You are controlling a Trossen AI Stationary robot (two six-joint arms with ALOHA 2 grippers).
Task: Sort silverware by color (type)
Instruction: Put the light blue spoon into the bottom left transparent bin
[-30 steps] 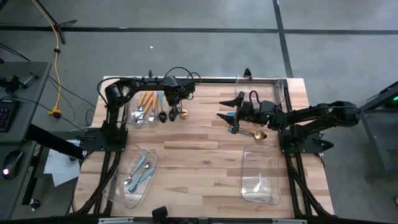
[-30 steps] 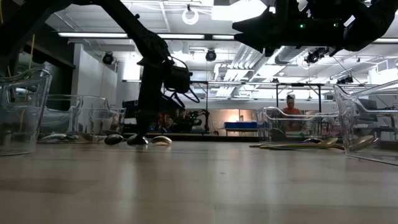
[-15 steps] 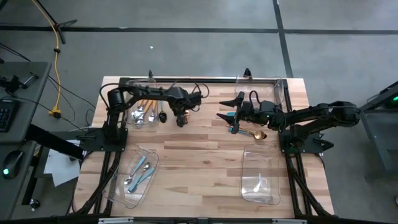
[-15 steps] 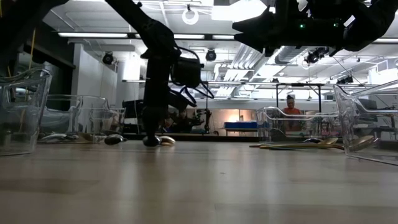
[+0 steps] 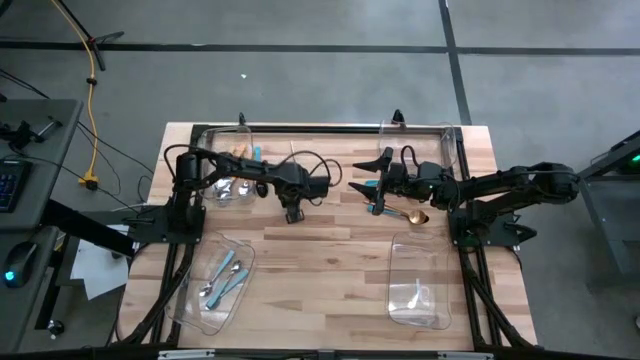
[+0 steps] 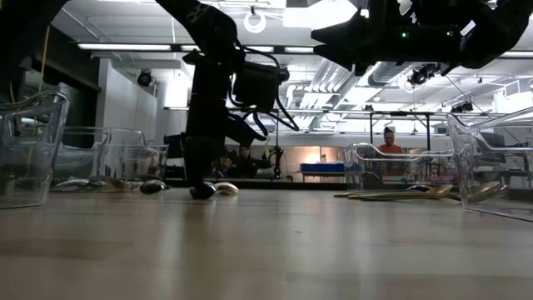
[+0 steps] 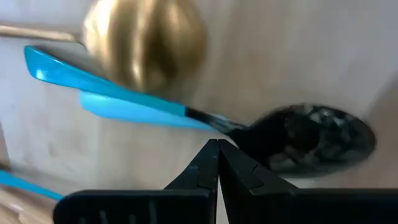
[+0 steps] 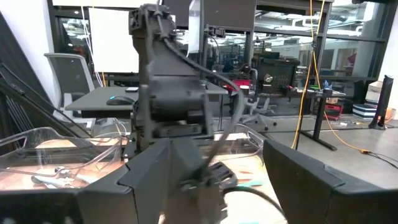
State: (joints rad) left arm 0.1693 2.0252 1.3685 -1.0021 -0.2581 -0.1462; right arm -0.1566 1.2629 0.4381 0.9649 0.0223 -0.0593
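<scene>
My left gripper is shut, points steeply down and stands low over the table's middle left. Just beyond its tips a teal-handled black spoon lies flat on the wood, with a gold spoon's bowl beside its handle. In the low view, the gold bowl rests on the table next to the gripper. Orange-handled pieces lie at the far left. My right gripper hangs open and level right of centre, holding nothing. Another gold spoon lies below the right arm. My left gripper's shut fingertips stand at the black spoon's neck, where the teal handle meets the bowl. They come from above, slanting steeply down, and lie across the spoon. The spoon lies flat on the table. Whether the tips press on it or only stand beside it, I cannot tell.
Clear bins stand at all four corners: near left with light-blue pieces, near right with one piece, far left and far right. Bare wood lies in the table's middle. A person shows far off in the room.
My left gripper has swung, still shut and low, away from the far-left bin toward the table's near edge and a little to the right. The gold spoon's bowl has slid a little the same way along the table. The right arm has kept still.
</scene>
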